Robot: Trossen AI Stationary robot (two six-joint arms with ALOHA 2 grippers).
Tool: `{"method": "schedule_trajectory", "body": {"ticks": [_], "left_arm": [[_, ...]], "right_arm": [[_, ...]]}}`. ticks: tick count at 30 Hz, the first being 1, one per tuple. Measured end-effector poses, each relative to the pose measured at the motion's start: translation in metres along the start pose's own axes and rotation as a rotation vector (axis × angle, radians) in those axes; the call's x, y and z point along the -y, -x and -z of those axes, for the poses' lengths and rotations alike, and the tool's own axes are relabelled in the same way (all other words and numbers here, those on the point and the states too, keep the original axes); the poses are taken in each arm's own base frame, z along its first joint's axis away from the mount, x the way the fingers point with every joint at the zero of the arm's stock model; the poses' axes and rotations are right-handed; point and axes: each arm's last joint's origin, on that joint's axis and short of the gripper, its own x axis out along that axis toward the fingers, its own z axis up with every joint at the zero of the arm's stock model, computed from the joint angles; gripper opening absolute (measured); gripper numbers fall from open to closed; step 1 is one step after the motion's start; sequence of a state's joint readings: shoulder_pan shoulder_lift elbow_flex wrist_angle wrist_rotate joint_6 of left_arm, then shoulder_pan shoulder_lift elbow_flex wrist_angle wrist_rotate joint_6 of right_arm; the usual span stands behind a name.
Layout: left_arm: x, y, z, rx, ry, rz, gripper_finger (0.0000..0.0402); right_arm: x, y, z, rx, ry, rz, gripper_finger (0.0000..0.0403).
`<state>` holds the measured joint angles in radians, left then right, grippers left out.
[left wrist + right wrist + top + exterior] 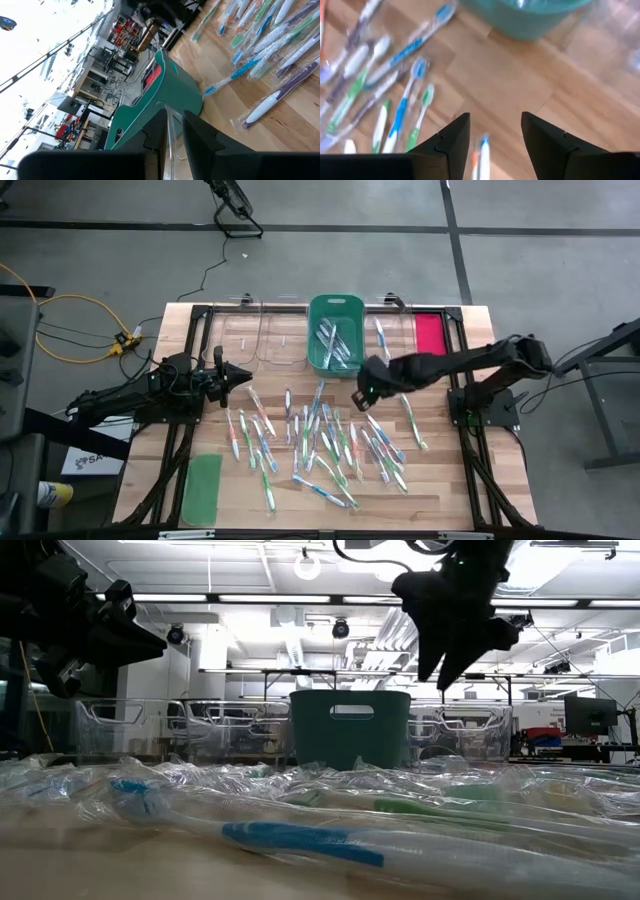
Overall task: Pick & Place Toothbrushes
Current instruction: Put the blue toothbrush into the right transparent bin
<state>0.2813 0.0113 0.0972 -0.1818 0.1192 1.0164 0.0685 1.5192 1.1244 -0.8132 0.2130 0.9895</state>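
Note:
Many toothbrushes in clear wrappers lie scattered flat on the wooden table, and a few more lie inside the green bin. My right gripper hangs open above the table just in front of the green bin, clear of the pile in the low view. In its wrist view a blue-headed toothbrush lies on the wood below, between the fingers. My left gripper is slightly open and hovers at the pile's left edge, pointing toward the bin.
Clear bins stand left of the green bin and another stands to its right. A red-pink lid lies at the far right. A green lid lies at the near left corner. Bare wood shows near the right edge.

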Motion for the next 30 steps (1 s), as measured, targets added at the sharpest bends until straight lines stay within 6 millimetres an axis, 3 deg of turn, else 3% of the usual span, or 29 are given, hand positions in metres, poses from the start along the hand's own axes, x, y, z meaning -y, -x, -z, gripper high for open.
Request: {"method": "schedule_trajectory", "body": {"ticks": [9,19,25,30], "left_arm": [[0.000,0.000,0.000,0.000,0.000,0.000,0.0055],[0.000,0.000,0.000,0.000,0.000,0.000,0.0055],[0.000,0.000,0.000,0.000,0.000,0.000,0.0055],[0.000,0.000,0.000,0.000,0.000,0.000,0.0055]], "right_arm": [[-0.023,-0.035,0.033,-0.045,0.098,0.108,0.0161],[-0.028,-0.080,0.054,-0.125,0.090,0.236,0.0160],[-0.026,-0.088,0.055,-0.135,0.073,0.262,0.0155],[-0.025,-0.089,0.052,-0.142,0.061,0.265,0.0102]]}}
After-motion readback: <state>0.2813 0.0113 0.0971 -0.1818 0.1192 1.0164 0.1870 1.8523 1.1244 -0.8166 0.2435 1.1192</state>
